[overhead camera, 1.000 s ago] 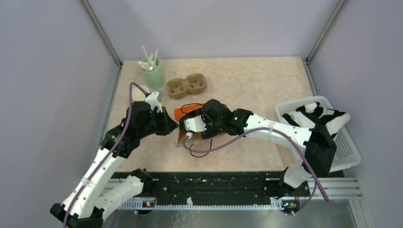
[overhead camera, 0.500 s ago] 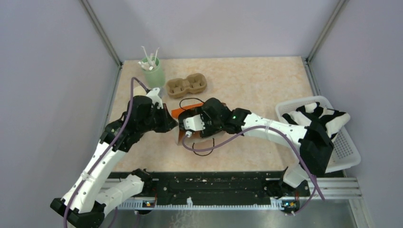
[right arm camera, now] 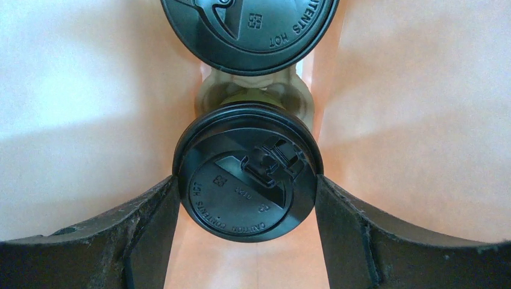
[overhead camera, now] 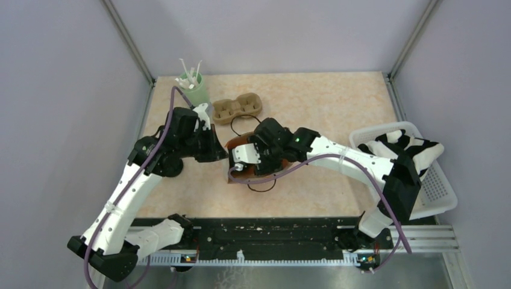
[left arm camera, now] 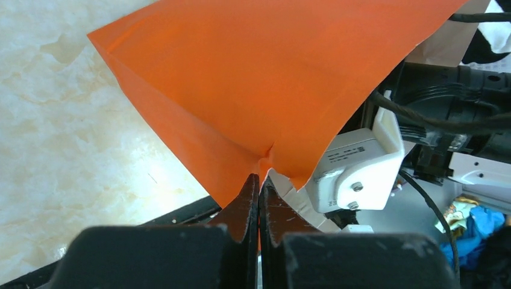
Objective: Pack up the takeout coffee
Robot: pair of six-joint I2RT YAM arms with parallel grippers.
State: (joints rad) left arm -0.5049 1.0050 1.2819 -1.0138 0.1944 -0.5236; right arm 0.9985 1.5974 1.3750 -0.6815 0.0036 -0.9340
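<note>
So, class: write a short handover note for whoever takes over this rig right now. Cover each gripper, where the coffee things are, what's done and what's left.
The left gripper is shut on the edge of the orange paper bag, holding it up.
The right gripper is down inside the bag, closed on the black lid of a coffee cup.
A second lidded cup sits in the bag just beyond it.
Done: both cups are inside the bag.
Left: probably release the held cup, withdraw, then let go of the bag. Whether the held cup touches the bottom can't be seen.

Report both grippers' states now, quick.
Left gripper: closed, pinching the edge of the orange paper bag.
Right gripper: closed around the small black-lidded paper coffee cup, inside the bag.
</note>
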